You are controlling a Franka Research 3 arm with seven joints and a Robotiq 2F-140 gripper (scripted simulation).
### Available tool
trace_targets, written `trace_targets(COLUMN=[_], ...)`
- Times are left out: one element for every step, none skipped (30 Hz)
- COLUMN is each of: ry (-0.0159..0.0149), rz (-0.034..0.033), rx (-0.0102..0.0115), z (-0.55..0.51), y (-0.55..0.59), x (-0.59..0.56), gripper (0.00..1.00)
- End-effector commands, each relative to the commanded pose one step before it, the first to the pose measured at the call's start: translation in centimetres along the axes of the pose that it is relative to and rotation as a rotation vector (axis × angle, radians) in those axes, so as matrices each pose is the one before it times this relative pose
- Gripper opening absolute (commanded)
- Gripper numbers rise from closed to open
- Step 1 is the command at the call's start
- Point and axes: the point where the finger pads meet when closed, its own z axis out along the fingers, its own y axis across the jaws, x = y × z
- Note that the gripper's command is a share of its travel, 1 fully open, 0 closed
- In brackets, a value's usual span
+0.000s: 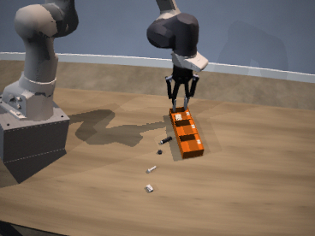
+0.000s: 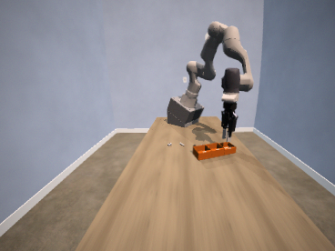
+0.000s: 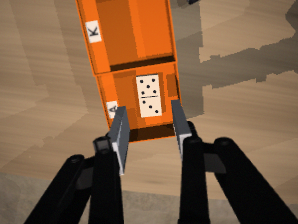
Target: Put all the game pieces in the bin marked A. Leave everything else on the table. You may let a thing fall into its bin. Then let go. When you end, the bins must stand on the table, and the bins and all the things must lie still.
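Note:
An orange bin [image 1: 194, 150] [image 2: 203, 154] [image 3: 104, 88] with three compartments lies on the table. Its far end compartment carries the label A [image 3: 113, 107]; the one beside it carries the label K [image 3: 92, 31]. A white domino [image 3: 149, 92] [image 1: 178, 116] lies flat in compartment A. My gripper [image 1: 180, 105] [image 2: 226, 132] [image 3: 150, 116] hangs straight above compartment A, fingers pointing down. The fingers stand apart on either side of the domino and are clear of its edges. A small white piece [image 1: 149, 188] lies on the table well in front of the bin.
To the left of the bin lie a black cylinder [image 1: 166, 140], a small black part [image 1: 159, 151] and a white bolt [image 1: 151, 169]. Two of the small things show in the exterior view [image 2: 169, 145] [image 2: 182, 144]. The robot base [image 1: 30, 137] stands at the left.

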Motion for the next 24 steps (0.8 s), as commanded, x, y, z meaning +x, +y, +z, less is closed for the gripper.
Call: trace_targets(ry=[-0.00200,0.00000,0.00000,0.00000,0.00000,0.00000,0.00000,0.00000,0.00000,0.00000,0.00000,0.00000,0.00000,0.00000,0.00000,0.00000,0.00000,0.00000,0.00000,0.00000,0.00000,0.00000,0.00000,0.00000], rz=[-0.00098,0.00000,0.00000,0.00000,0.00000,0.00000,0.00000,0.00000,0.00000,0.00000,0.00000,0.00000,0.00000,0.00000,0.00000,0.00000,0.00000,0.00000,0.00000,0.00000,0.00000,0.00000,0.00000,0.00000], rx=[0.00109,0.00000,0.00000,0.00000,0.00000,0.00000,0.00000,0.00000,0.00000,0.00000,0.00000,0.00000,0.00000,0.00000,0.00000,0.00000,0.00000,0.00000,0.00000,0.00000,0.00000,0.00000,0.00000,0.00000], z=[-1.108,-0.400,-0.400,-0.400,-0.400,-0.400,-0.400,-0.400,-0.400,-0.400,-0.400,-0.400,-0.400,0.000,0.000,-0.400,-0.400,-0.400,-0.400,-0.400,-0.400,-0.400,-0.400,-0.400], y=[-0.035,0.000,0.000,0.000,0.000,0.000,0.000,0.000,0.000,0.000,0.000,0.000,0.000,0.000,0.000,0.000,0.000,0.000,0.000,0.000,0.000,0.000,0.000,0.000], x=[-0.019,0.000,0.000,0.000,0.000,0.000,0.000,0.000,0.000,0.000,0.000,0.000,0.000,0.000,0.000,0.000,0.000,0.000,0.000,0.000,0.000,0.000,0.000,0.000], gripper=[1.00,1.00,1.00,1.00,1.00,1.00,1.00,1.00,1.00,1.00,1.00,1.00,1.00,1.00,1.00,1.00,1.00,1.00,1.00,1.00,1.00,1.00,1.00,1.00])
